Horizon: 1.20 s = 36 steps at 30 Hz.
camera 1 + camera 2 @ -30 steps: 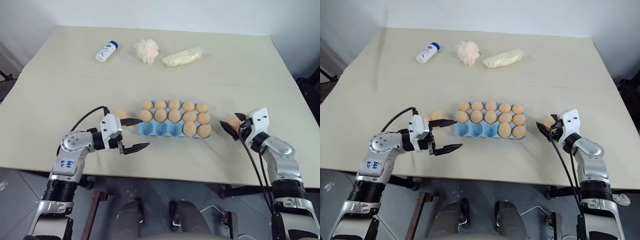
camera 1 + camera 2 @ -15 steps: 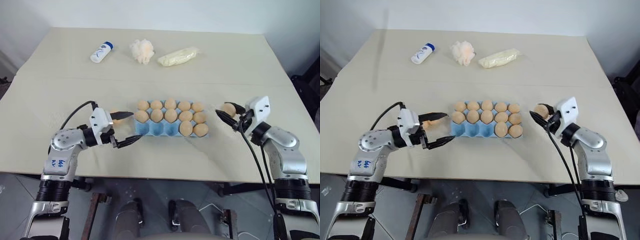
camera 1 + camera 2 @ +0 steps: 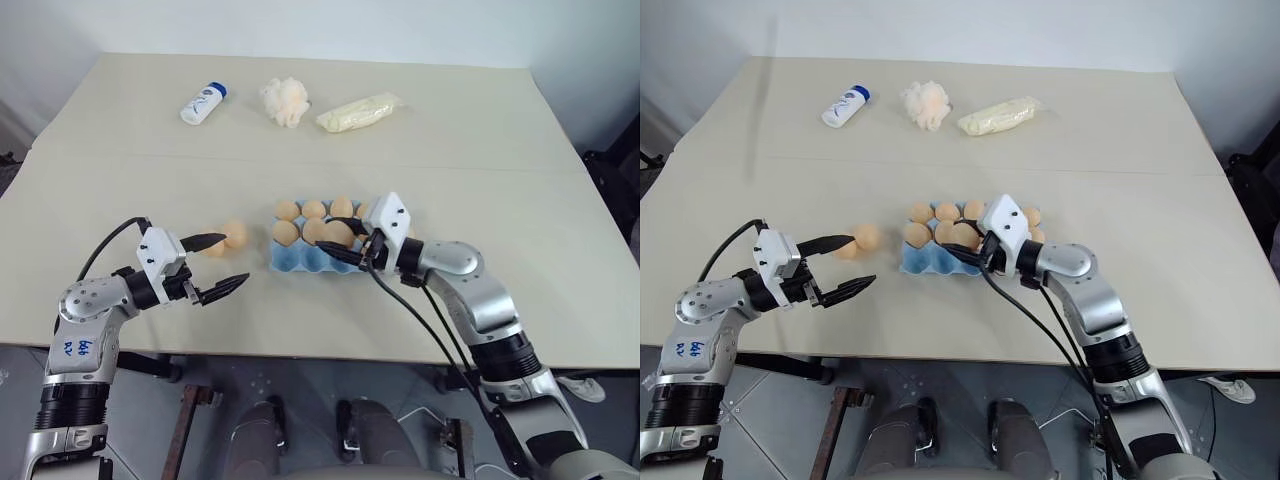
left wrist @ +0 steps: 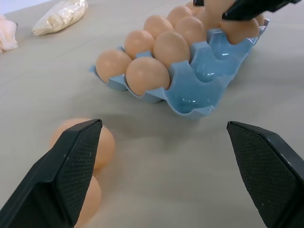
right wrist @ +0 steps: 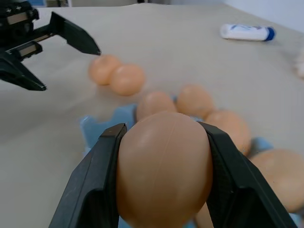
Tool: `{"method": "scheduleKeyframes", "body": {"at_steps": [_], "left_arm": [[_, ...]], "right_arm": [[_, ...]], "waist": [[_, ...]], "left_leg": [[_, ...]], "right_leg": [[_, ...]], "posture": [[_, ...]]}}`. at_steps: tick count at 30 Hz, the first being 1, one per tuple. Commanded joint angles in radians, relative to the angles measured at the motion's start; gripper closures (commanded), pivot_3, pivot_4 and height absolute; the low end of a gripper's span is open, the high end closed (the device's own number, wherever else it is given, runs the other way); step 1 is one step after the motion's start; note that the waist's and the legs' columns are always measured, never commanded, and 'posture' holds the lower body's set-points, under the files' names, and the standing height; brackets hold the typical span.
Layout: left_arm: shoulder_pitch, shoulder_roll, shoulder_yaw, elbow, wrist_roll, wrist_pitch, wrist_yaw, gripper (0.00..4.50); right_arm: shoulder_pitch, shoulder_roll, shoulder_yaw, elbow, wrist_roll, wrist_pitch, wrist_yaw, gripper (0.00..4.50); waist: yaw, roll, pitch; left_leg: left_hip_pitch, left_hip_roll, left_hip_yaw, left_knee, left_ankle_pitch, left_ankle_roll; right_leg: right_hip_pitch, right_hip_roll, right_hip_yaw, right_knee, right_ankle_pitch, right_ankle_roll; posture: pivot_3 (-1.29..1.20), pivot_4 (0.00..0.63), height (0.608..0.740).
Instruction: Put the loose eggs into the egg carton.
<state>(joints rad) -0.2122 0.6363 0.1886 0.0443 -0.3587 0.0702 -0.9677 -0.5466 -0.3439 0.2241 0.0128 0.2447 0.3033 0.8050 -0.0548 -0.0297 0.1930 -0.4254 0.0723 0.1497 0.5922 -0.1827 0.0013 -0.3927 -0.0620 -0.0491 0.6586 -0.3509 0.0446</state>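
Note:
The light blue egg carton (image 3: 296, 259) lies at the table's middle with tan eggs in most of its cups. My right gripper (image 3: 343, 243) hovers over the carton's front left part, shut on a tan egg (image 5: 164, 173) that sits between its black fingers (image 5: 95, 183). Two loose eggs (image 3: 236, 233) lie touching each other on the table just left of the carton, also seen from the right wrist as a pair (image 5: 116, 76). My left gripper (image 3: 232, 259) is open beside them, level, one finger (image 4: 71, 166) close over the nearer loose egg (image 4: 102, 142), nothing held.
At the table's far side lie a white bottle with a blue cap (image 3: 203, 102), a fluffy cream puff (image 3: 284, 100) and a clear bag of pale stuff (image 3: 360, 112). The table's front edge (image 3: 300, 350) runs just under both arms.
My right gripper carried its egg leftward from beside the carton's right end to above its front left cups. My left gripper drew away to the left, uncovering the two loose eggs.

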Motion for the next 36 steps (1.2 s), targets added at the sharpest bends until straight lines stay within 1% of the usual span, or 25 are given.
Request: {"method": "scheduleKeyframes", "body": {"at_steps": [1, 7, 10, 12, 14, 17, 18, 21, 23, 25, 27, 28, 30, 33, 36], "left_arm": [[0.02, 0.009, 0.032, -0.059, -0.027, 0.005, 0.017, 0.0], [0.038, 0.015, 0.047, -0.074, -0.032, 0.013, 0.031, 0.0], [0.044, 0.021, 0.061, -0.069, -0.032, 0.012, 0.036, 0.0], [0.066, 0.025, 0.09, -0.088, -0.038, 0.018, 0.052, 0.0], [0.099, 0.037, 0.135, -0.096, -0.043, 0.017, 0.067, 0.0], [0.173, 0.072, 0.234, -0.082, -0.07, 0.032, 0.069, 0.0], [0.191, 0.079, 0.255, -0.083, -0.083, 0.041, 0.067, 0.0], [0.307, 0.115, 0.347, -0.06, -0.09, 0.049, 0.039, 0.0], [0.387, 0.118, 0.402, -0.052, -0.096, 0.05, 0.035, 0.0], [0.43, 0.113, 0.433, -0.035, -0.096, 0.039, 0.035, 0.0], [0.443, 0.105, 0.436, -0.032, -0.103, 0.037, 0.037, 0.0], [0.446, 0.103, 0.434, -0.034, -0.105, 0.038, 0.037, 0.0], [0.436, 0.096, 0.413, -0.053, -0.104, 0.042, 0.044, 0.0], [0.361, 0.076, 0.351, -0.076, -0.097, 0.061, 0.086, 0.0], [0.265, 0.057, 0.29, -0.056, -0.087, 0.069, 0.108, 0.0]], "right_arm": [[-0.006, -0.008, -0.027, 0.01, 0.006, -0.039, 0.026, 1.97], [0.018, -0.041, -0.061, -0.022, 0.053, -0.052, 0.099, 0.01], [0.044, -0.08, -0.086, -0.05, 0.086, -0.064, 0.161, 0.01], [0.071, -0.13, -0.111, -0.062, 0.117, -0.103, 0.24, 0.01], [0.1, -0.185, -0.136, -0.059, 0.136, -0.163, 0.326, 0.01], [0.127, -0.245, -0.177, -0.017, 0.151, -0.235, 0.402, 0.01], [0.131, -0.254, -0.185, -0.008, 0.156, -0.245, 0.414, 0.01], [0.131, -0.27, -0.215, 0.011, 0.171, -0.269, 0.441, 0.01], [0.129, -0.268, -0.223, 0.018, 0.172, -0.277, 0.444, 0.01], [0.128, -0.261, -0.223, 0.025, 0.161, -0.301, 0.438, 0.01], [0.128, -0.253, -0.219, 0.032, 0.155, -0.312, 0.429, 0.01], [0.128, -0.25, -0.217, 0.035, 0.153, -0.315, 0.426, 0.01], [0.128, -0.241, -0.213, 0.031, 0.151, -0.317, 0.415, 0.01], [0.132, -0.23, -0.205, 0.007, 0.156, -0.308, 0.407, 0.01], [0.134, -0.231, -0.201, -0.003, 0.149, -0.31, 0.401, 0.01]], "waist": [[-0.001, 0.0, 0.0], [-0.003, 0.0, 0.0], [-0.002, 0.0, 0.0], [-0.002, 0.0, 0.0], [-0.002, 0.0, 0.0], [-0.006, 0.0, 0.0], [-0.006, 0.0, 0.0], [-0.013, 0.0, 0.0], [-0.016, 0.0, 0.0], [-0.017, 0.0, 0.0], [-0.015, 0.0, 0.0], [-0.011, 0.0, 0.0], [-0.007, 0.0, 0.0], [0.0, 0.0, 0.0], [0.0, 0.0, 0.0]], "left_leg": [[0.0, 0.0, 0.0, 0.0, 0.0, 0.0], [0.0, 0.0, 0.0, -0.001, 0.0, 0.0], [0.0, 0.0, 0.0, -0.001, 0.0, 0.0], [0.0, 0.0, 0.0, -0.002, 0.0, 0.0], [0.0, 0.0, 0.0, -0.002, 0.0, 0.0], [0.0, 0.0, 0.0, -0.003, 0.0, 0.0], [0.0, 0.001, 0.0, -0.003, -0.001, 0.0], [0.001, 0.001, 0.0, -0.003, -0.001, 0.0], [0.001, 0.001, 0.0, -0.003, -0.001, -0.001], [0.001, 0.001, 0.0, -0.005, -0.002, -0.001], [0.001, 0.001, 0.0, -0.006, -0.002, -0.002], [0.001, 0.0, -0.001, -0.007, -0.002, -0.002], [0.001, 0.0, -0.001, -0.008, -0.002, -0.002], [0.001, 0.0, -0.001, -0.012, -0.002, -0.002], [0.001, 0.0, -0.001, -0.013, -0.002, -0.002]], "right_leg": [[0.0, 0.0, 0.0, 0.0, 0.0, 0.0], [-0.001, 0.0, 0.0, 0.0, 0.0, -0.001], [-0.001, 0.0, 0.0, 0.0, 0.0, -0.001], [-0.001, 0.0, 0.0, -0.001, 0.0, -0.001], [0.0, 0.0, 0.0, -0.002, 0.0, -0.001], [0.0, 0.001, 0.0, -0.003, 0.0, -0.001], [0.0, 0.001, 0.0, -0.003, 0.0, -0.001], [0.0, 0.001, 0.0, -0.003, -0.001, -0.002], [0.0, 0.0, 0.0, -0.003, -0.001, -0.002], [0.0, 0.0, 0.0, -0.005, -0.001, -0.002], [-0.001, -0.001, 0.0, -0.006, -0.003, -0.005], [-0.001, -0.001, -0.001, -0.007, -0.006, -0.01], [-0.001, -0.002, -0.001, -0.008, -0.007, -0.013], [0.0, -0.002, -0.001, -0.012, -0.006, -0.013], [0.0, -0.002, -0.001, -0.014, -0.003, -0.008]], "posture": [[0.0, 0.15, 0.74], [0.0, 0.15, 0.74], [0.0, 0.15, 0.74], [0.0, 0.15, 0.74], [0.0, 0.15, 0.74], [0.0, 0.15, 0.74], [0.0, 0.15, 0.74], [0.0, 0.15, 0.74], [0.0, 0.15, 0.74], [0.0, 0.15, 0.74], [0.0, 0.15, 0.74], [0.0, 0.15, 0.74], [0.0, 0.15, 0.74], [0.0, 0.15, 0.74], [0.0, 0.15, 0.74]]}}
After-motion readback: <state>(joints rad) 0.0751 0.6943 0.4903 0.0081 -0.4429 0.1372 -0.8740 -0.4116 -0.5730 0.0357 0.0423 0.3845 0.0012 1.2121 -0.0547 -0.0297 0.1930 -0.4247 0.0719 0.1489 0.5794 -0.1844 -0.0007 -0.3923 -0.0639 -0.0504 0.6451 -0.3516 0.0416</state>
